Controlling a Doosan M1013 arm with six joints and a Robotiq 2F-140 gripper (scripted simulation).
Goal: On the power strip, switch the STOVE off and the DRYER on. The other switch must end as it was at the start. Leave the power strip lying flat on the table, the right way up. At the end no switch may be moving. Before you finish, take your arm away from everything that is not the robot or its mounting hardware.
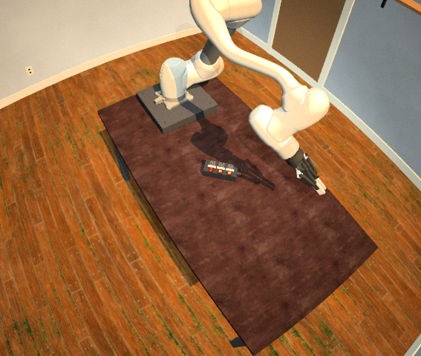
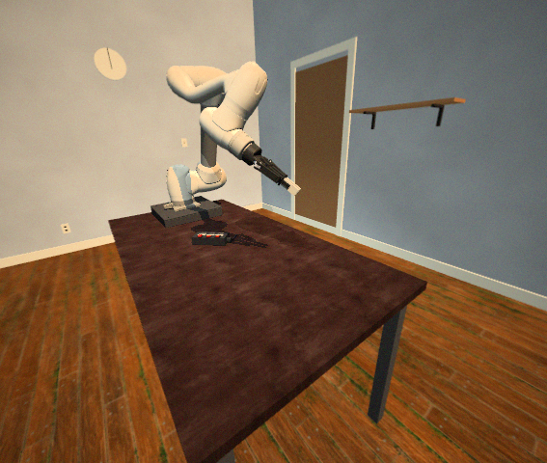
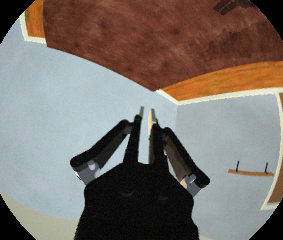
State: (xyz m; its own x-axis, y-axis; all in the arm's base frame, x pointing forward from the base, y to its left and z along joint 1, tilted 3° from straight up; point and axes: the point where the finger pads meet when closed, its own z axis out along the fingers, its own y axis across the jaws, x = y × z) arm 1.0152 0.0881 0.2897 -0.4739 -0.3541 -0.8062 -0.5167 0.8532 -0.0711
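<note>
The dark power strip (image 1: 220, 169) lies flat on the brown table, the right way up, with three switches in a row that show red and orange, each under a small label. It also shows in the exterior view (image 2: 210, 237). My gripper (image 1: 318, 187) hangs high in the air well to the right of the strip, over the table's right edge. In the exterior view my gripper (image 2: 290, 187) points out and down, away from the strip. In the wrist view its fingers stand nearly together with nothing between them. The strip is not in the wrist view.
The arm's grey base plate (image 1: 177, 107) sits at the far end of the table. A door (image 2: 318, 139) and a wall shelf (image 2: 405, 106) are on the blue wall to the right. The table's right edge lies under the gripper.
</note>
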